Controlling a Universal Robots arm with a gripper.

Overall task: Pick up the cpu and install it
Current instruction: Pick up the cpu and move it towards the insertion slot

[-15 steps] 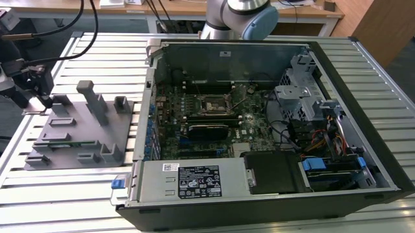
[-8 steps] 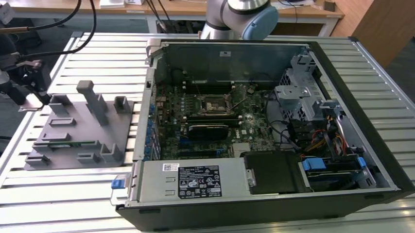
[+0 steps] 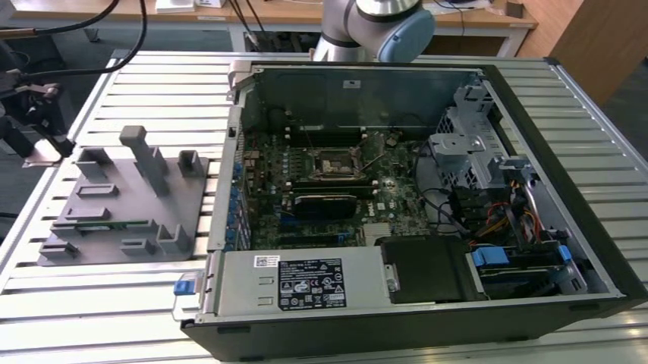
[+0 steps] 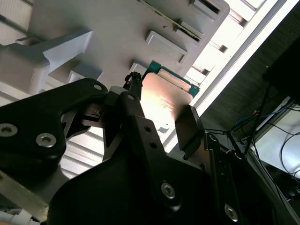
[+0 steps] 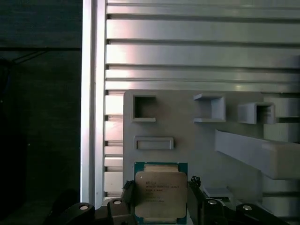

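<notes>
Currently tool (image 5: 161, 186) grips cpu (image 5: 161, 197) by edges, over grey holder tray (image 5: 185, 133).

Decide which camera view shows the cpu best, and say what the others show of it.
The first wrist view: the cpu faces the camera squarely, metal top and green rim plain, between the fingers. The second wrist view shows it slanted, partly behind the fingers. In the exterior view it is too small to tell.

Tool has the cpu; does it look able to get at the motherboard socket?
Probably yes. The tool, closed on the cpu, is over the grey tray; the case lies open side up, and nothing covers the socket from above.
</notes>
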